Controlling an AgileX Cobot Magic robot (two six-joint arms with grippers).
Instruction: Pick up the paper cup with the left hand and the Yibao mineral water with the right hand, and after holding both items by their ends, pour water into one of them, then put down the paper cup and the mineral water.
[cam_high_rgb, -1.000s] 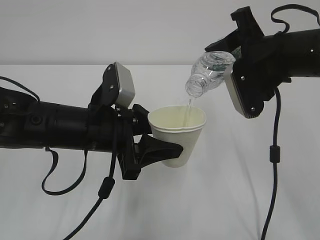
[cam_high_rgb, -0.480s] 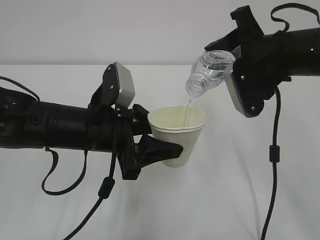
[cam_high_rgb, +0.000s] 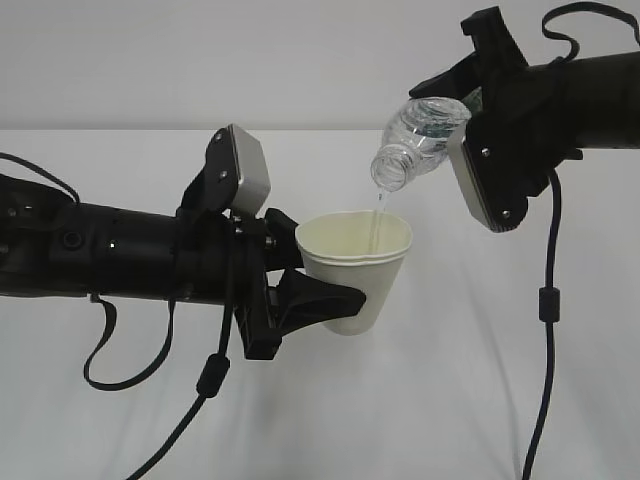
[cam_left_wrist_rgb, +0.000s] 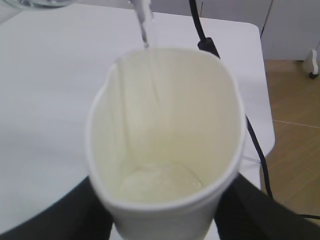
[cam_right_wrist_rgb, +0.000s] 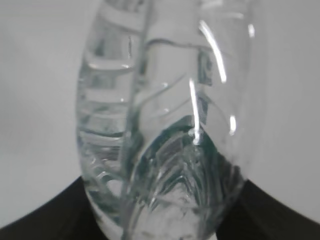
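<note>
While we pour:
Left fingers (cam_high_rgb: 335, 300): grasping paper cup (cam_high_rgb: 355, 270).
Right fingers (cam_high_rgb: 470, 95): grasping tilted Yibao mineral water (cam_high_rgb: 415, 145).
Water (cam_high_rgb: 377, 215): streaming into cup.

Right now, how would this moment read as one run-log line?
phase: pouring | left hand: holds paper cup | right hand: tilts Yibao mineral water | water: streaming into cup

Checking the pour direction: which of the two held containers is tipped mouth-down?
The Yibao mineral water in the right gripper, tilted neck-down with water streaming out; the paper cup in the left gripper stays upright.
</note>
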